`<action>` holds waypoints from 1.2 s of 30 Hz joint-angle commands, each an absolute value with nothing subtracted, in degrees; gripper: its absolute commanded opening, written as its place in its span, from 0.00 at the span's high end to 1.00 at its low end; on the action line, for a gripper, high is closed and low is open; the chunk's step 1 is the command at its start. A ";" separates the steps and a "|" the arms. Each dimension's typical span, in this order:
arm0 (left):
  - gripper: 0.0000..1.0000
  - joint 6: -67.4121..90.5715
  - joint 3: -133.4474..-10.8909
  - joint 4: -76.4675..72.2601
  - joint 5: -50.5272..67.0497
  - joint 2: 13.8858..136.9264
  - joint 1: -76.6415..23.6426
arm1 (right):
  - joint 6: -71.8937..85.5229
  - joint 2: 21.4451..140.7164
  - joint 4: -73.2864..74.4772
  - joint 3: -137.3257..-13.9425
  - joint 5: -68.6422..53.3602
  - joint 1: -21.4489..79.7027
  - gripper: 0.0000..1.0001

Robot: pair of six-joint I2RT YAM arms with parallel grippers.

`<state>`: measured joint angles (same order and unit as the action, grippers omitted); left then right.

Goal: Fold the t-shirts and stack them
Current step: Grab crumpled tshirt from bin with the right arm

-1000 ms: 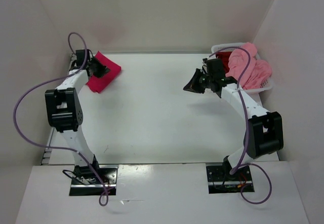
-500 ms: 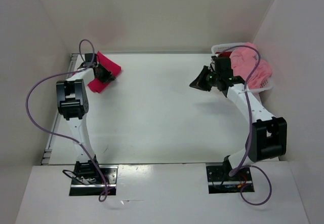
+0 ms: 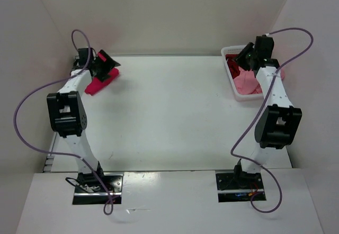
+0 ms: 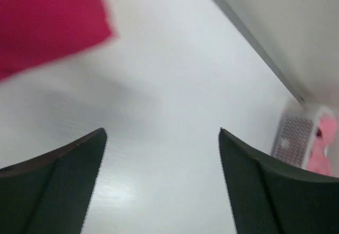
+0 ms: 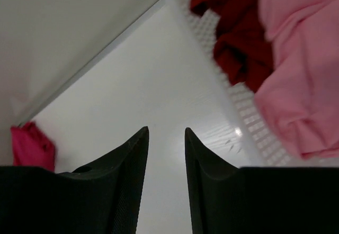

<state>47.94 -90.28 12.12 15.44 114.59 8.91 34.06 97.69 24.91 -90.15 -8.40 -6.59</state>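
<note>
White table (image 3: 169, 117), 10 o'clock: folded crimson-pink cloth t-shirt (image 3: 100, 83), likely stack base; left gripper (image 4: 162, 132) apart, right gripper (image 5: 166, 129) apart at 2 o'clock.

I am seeing the bright crimson-pink t-shirt (image 3: 100, 83) lying folded into a compact, narrow bundle at the far left corner of the table (image 3: 169, 112), well apart from the other two. The light salmon pink t-shirt (image 3: 248, 80) is sitting crumpled in the white lattice basket (image 3: 229, 78) at the far right. The dark red t-shirt (image 3: 232, 63) is lying bunched beside it in the basket's far end, touching it.
</note>
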 commanded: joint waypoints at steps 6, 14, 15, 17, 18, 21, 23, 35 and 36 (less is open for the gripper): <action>0.00 45.62 -77.27 6.15 23.46 100.29 -5.16 | 31.64 110.82 26.63 -96.76 4.92 -12.21 0.54; 0.03 42.37 -69.18 6.68 27.25 96.60 -15.19 | 30.50 121.46 25.93 -107.03 3.78 -12.83 0.53; 0.05 42.36 -68.65 6.68 27.25 95.90 -15.90 | 30.50 122.25 26.54 -108.18 3.78 -12.83 0.53; 0.15 42.36 -67.15 7.29 26.72 95.28 -17.22 | 30.50 124.88 27.07 -110.81 3.78 -12.83 0.53; 0.16 42.36 -66.63 7.29 26.72 95.27 -18.44 | 30.50 125.76 27.59 -111.79 3.78 -12.83 0.54; 0.18 42.36 -64.96 7.29 26.72 94.14 -20.38 | 30.50 128.66 28.21 -113.99 3.78 -12.83 0.61; 0.18 42.36 -64.95 8.00 25.93 94.13 -20.39 | 30.50 129.90 28.92 -114.96 3.78 -12.83 0.67; 0.22 42.36 -66.97 11.34 25.14 91.32 -20.39 | 31.03 124.89 28.83 -109.60 6.58 -12.83 0.60; 0.22 42.36 -66.97 11.34 25.14 91.32 -20.39 | 31.03 124.28 28.31 -109.08 6.59 -12.83 0.60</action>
<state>43.59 -65.14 11.16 25.08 94.04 -20.56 31.48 129.01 28.95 -110.74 3.90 -12.64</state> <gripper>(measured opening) 0.777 0.398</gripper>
